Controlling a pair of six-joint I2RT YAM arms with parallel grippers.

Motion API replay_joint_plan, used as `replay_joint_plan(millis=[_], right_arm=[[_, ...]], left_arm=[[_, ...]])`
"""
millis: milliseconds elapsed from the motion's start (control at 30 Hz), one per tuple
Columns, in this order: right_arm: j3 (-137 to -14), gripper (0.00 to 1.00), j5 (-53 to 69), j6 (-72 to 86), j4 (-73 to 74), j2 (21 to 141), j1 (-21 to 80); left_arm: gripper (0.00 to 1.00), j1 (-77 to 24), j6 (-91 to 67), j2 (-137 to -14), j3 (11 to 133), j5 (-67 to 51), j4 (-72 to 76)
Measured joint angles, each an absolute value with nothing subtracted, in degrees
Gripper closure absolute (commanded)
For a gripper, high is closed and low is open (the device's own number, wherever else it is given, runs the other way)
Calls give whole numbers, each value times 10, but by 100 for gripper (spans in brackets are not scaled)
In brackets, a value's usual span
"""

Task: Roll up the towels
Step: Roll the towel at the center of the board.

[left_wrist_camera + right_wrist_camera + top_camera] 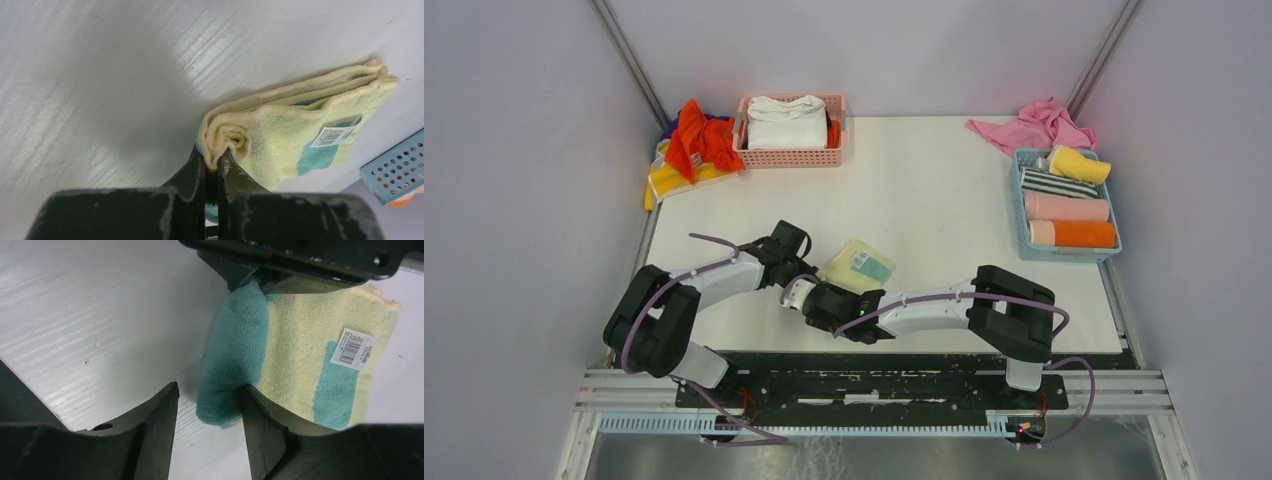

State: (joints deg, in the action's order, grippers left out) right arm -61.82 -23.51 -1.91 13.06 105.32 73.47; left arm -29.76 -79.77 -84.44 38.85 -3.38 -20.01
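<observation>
One of the towels, pale yellow with teal patches and a barcode tag point(859, 266), lies flat mid-table, its near-left edge curled into a small roll. My left gripper point(214, 161) is shut on one end of that roll, pinching the yellow curl point(231, 137). At the other end my right gripper point(210, 405) stands open around the teal roll point(232, 365). Its right finger point(260, 425) touches the roll and its left finger point(160, 425) stands clear of it. In the top view both grippers meet at the towel's near-left corner point(816, 285).
A blue basket point(1072, 253) at the right holds rolled towels: yellow, striped, pink, orange point(1074, 233). A pink cloth point(1034, 125) lies behind it. A pink basket point(790, 158) with white cloth stands at the back. Orange and yellow cloths point(692, 150) are piled back left.
</observation>
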Motion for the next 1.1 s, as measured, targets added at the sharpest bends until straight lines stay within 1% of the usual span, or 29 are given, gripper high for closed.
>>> replay_joint_plan(millis=[100,200,233,267,333,400,500,600,667,733,800,867,967,1100], right_arm=[[-625,46,-242,-20,133,1059,734],[-633,53,-245,-20,138,1067,731],[-634,57,-245,-20,138,1068,730],[-635,64,-245,-20,139,1070,728],[-635,73,-245,-18,142,1072,722],[-635,85,-245,-17,142,1073,715],[-635,99,-237,-13,140,1070,708],[-625,100,-206,-8,132,1058,693],[-613,100,-163,-1,120,1045,675],[-604,100,-105,8,107,1034,651],[-598,100,-42,17,99,1027,625],[-594,100,35,25,95,1025,592],[-591,99,145,43,93,1028,546],[-591,99,284,84,74,1054,491]], left_arm=[[97,-298,-797,-849,393,-34,-203],[97,-298,-797,-850,395,-34,-205],[97,-298,-797,-850,395,-33,-205],[97,-298,-797,-850,395,-33,-205],[97,-298,-797,-849,395,-31,-205],[93,-298,-798,-846,394,-25,-205],[88,-298,-798,-834,387,-13,-205],[84,-295,-798,-815,371,-9,-203],[78,-290,-800,-802,357,-11,-198],[66,-284,-802,-784,340,-13,-191],[51,-277,-802,-763,323,-14,-187],[39,-265,-803,-729,300,-4,-186],[30,-246,-803,-668,268,14,-180],[28,-233,-790,-587,241,31,-173]])
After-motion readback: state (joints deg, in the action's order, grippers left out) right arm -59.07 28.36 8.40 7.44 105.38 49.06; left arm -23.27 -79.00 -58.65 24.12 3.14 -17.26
